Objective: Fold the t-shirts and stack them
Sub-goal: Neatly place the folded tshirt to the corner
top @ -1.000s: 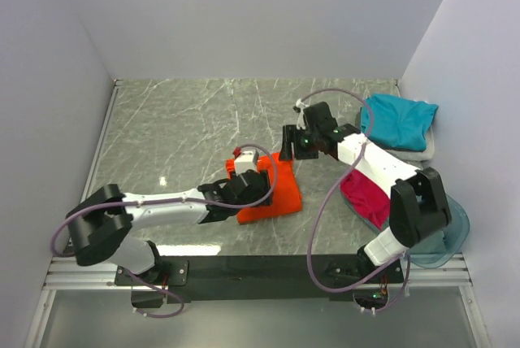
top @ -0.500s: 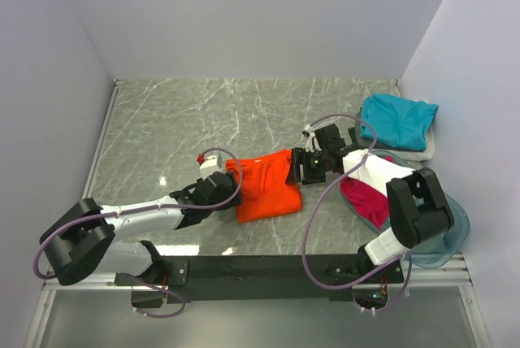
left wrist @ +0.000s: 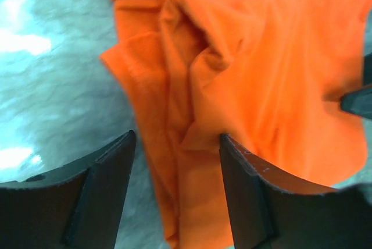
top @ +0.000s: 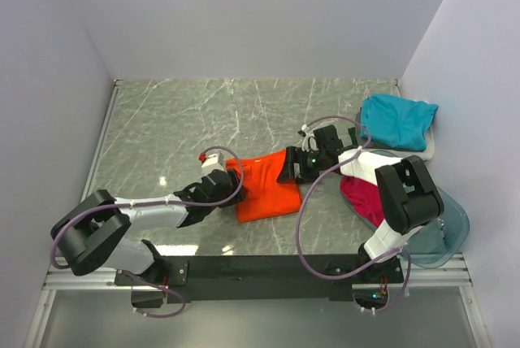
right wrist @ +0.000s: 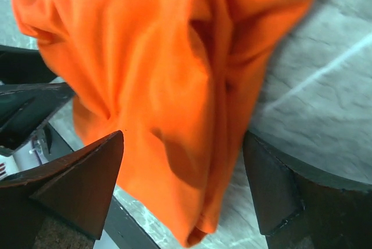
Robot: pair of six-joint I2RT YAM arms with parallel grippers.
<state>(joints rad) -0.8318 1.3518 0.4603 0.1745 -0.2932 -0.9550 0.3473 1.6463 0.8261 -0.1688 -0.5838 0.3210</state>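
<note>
The bright orange t-shirt [top: 266, 188] lies rumpled and partly folded on the marble table, between my two grippers. My left gripper [top: 228, 186] is open at its left edge; in the left wrist view [left wrist: 177, 194] the fingers straddle that edge of the orange cloth [left wrist: 261, 57]. My right gripper [top: 292, 168] is open at the shirt's upper right corner, with orange cloth [right wrist: 145, 57] between the fingers in the right wrist view [right wrist: 183, 188]. The teal t-shirt [top: 397, 119] lies on the pale whitish one [top: 424, 152] at the far right. The magenta-pink t-shirt [top: 363, 197] lies in the tub.
The clear bluish plastic tub [top: 453, 227] sits at the near right, by the right arm's base. Walls close the table on the left, back and right. A black rail [top: 260, 267] runs along the near edge.
My left gripper has drawn back from on top of the orange shirt to its left edge. My right gripper has come down to its upper right corner. The shirt still lies about as wide as before.
</note>
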